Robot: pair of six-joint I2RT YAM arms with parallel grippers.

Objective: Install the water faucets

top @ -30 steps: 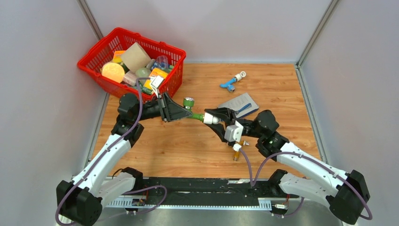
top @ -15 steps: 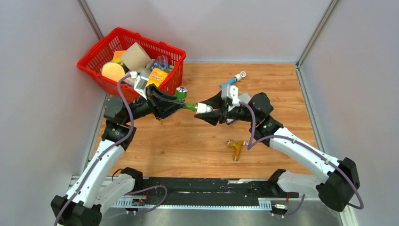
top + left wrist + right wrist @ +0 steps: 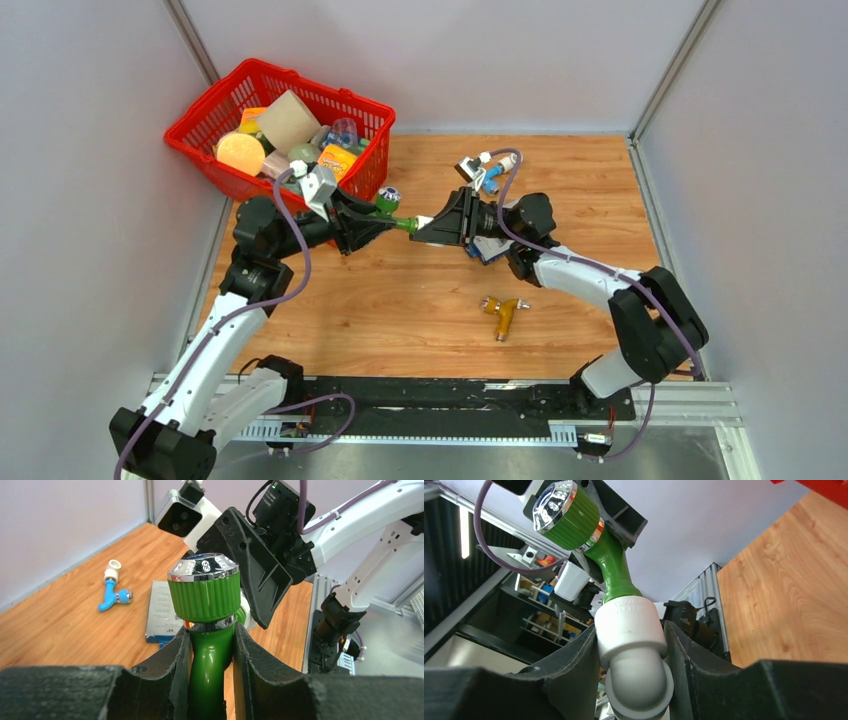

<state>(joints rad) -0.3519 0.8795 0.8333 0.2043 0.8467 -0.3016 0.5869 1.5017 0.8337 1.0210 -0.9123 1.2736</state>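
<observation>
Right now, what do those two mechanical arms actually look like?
The left arm and right arm have white shell segments, black joints and a purple cable looping alongside. The left gripper and right gripper are black wedges with two thick fingers, each carrying a small white camera box.

Bright, even overhead light in all three views, no colour cast. Top view is sharp edge to edge; wooden table (image 3: 400, 310) has faint soft shadows under the arms (image 3: 230, 330) and beside the red basket (image 3: 200, 150), grey walls (image 3: 100, 200) lit flat, edge lines look straight. Left wrist view: chrome cap of the green faucet (image 3: 204, 595) has hard white glare, faucet sharp, fingers (image 3: 165, 680) at bottom dark and slightly soft, far background mildly blurred. Right wrist view: white elbow (image 3: 629, 625) close to lens, a bit overexposed, fingers (image 3: 569, 680) almost black, left background dim, wood at right bright, strong wide-angle stretch
</observation>
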